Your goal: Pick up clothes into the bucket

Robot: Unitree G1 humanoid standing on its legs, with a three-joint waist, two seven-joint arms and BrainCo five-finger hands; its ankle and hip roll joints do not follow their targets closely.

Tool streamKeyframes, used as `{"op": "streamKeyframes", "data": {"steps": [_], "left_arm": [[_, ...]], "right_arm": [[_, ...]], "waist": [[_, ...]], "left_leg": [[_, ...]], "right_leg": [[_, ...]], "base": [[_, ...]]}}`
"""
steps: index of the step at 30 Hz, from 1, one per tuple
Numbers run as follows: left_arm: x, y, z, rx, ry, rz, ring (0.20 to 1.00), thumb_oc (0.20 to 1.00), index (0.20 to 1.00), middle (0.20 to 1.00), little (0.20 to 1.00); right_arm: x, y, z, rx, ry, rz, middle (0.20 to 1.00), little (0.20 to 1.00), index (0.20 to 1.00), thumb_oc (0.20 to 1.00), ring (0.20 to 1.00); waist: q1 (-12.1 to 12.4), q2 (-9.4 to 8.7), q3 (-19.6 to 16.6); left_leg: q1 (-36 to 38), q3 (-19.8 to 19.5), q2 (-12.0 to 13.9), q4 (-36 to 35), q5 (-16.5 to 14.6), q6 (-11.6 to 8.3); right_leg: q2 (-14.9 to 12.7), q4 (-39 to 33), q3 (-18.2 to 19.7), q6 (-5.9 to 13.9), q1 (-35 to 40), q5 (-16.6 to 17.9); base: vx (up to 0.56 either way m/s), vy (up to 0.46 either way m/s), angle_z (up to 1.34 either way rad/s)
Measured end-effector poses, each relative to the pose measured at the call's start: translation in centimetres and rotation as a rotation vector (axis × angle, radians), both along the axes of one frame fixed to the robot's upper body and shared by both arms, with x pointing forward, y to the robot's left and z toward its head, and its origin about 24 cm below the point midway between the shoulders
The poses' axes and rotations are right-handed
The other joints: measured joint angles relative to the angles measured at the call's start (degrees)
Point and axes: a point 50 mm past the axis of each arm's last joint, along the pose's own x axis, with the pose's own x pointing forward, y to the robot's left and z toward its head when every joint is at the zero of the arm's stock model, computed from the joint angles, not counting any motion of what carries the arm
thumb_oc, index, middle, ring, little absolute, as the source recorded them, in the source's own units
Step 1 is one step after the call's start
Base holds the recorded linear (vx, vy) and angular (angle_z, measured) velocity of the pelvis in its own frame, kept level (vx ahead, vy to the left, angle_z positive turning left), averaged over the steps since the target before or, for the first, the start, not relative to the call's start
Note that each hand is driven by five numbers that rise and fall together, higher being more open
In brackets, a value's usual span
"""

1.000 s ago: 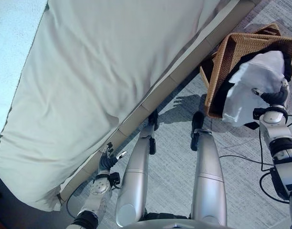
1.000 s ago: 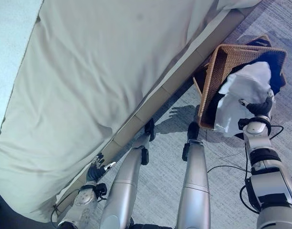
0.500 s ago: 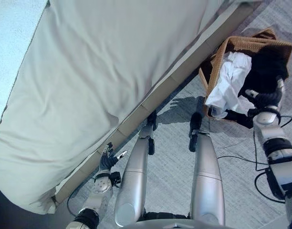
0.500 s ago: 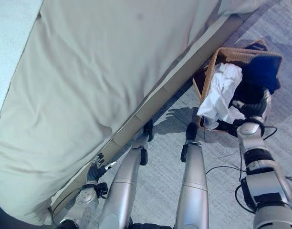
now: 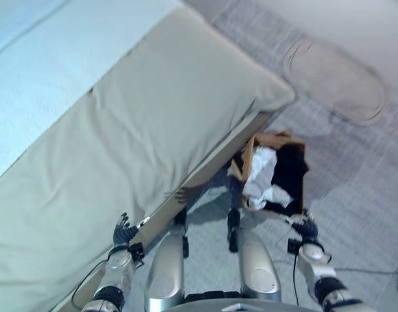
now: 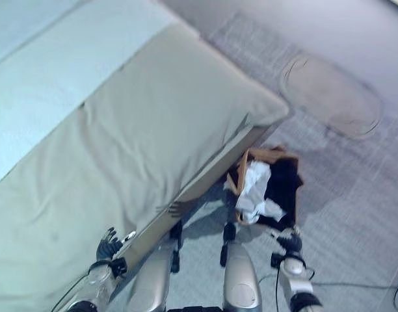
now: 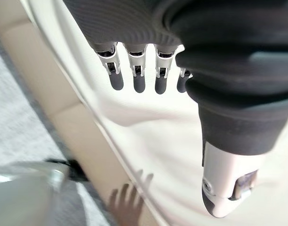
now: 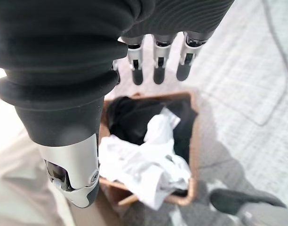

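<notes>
Looking down over the bed [image 5: 140,130], I see its pale cover lying smooth and bare of any garment across the whole stretch I can see. The grey carpet [image 5: 355,195] beside the bed also shows no loose clothing, though a faint oval mat [image 5: 334,79] lies well beyond the basket. The wicker basket [image 8: 195,141], the bucket for this job, stands on the carpet just off the bed's corner. Inside the basket sit a dark garment [image 8: 130,115] and a crumpled white garment [image 8: 139,165], the white one heaped toward the bed side and spilling a little over the rim. My right hand [image 8: 156,61] hangs just short of the basket's near rim with fingers straight and relaxed, holding nothing. My left hand [image 7: 137,70] rests near the bed's edge, far from the basket, fingers likewise extended and empty. I judge the job essentially done: both garments are in, and at most the white one's overhang could be tucked down.
</notes>
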Motion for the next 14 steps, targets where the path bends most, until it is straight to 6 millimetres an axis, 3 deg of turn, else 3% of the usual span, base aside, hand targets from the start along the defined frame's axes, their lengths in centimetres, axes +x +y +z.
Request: {"op": "streamKeyframes", "data": {"steps": [3, 5, 10, 14], "left_arm": [[-1.6, 0.1, -1.0, 0.001, 0.083, -0.039, 1.000, 1.000, 1.000, 1.000, 1.000], [-2.5, 0.1, -1.7, 0.007, 0.144, -0.083, 1.000, 1.000, 1.000, 1.000, 1.000], [-5.6, -0.9, -3.2, 0.006, 0.282, -0.204, 1.000, 1.000, 1.000, 1.000, 1.000], [-7.4, -1.6, -4.0, -0.035, 0.340, -0.208, 1.000, 1.000, 1.000, 1.000, 1.000]], "right_arm": [[-3.2, -0.1, -1.8, 0.018, 0.130, 0.021, 1.000, 1.000, 1.000, 1.000, 1.000], [-4.0, 0.0, -2.3, 0.029, 0.178, 0.059, 1.000, 1.000, 1.000, 1.000, 1.000], [-6.2, 0.7, -3.2, 0.059, 0.262, 0.153, 1.000, 1.000, 1.000, 1.000, 1.000], [-7.4, 1.3, -3.7, 0.056, 0.330, 0.231, 1.000, 1.000, 1.000, 1.000, 1.000]], "waist": [[-0.06, -0.81, -5.36], [-0.10, -0.58, -6.11], [-0.29, 0.81, -13.21], [-0.33, 1.59, -16.30]], "left_leg": [[1.94, 0.33, -0.03, -1.83, -0.04, 0.42], [5.08, 0.70, 0.08, -3.19, 0.00, 0.51], [10.29, 1.25, 0.29, -6.13, -0.20, 0.42], [13.23, 1.35, 0.57, -6.78, -0.78, 0.46]], "right_leg": [[0.27, -3.08, -0.06, 0.00, 2.61, 0.93], [0.61, -5.83, -0.08, 0.15, 6.32, 1.85], [0.96, -10.84, -0.12, 0.26, 12.36, 2.40], [1.51, -13.25, -0.29, 0.03, 15.96, 2.83]], "base": [[0.15, 0.031, -0.04], [0.10, 0.036, -0.06], [0.09, 0.019, -0.03], [0.06, -0.004, 0.00]]}}
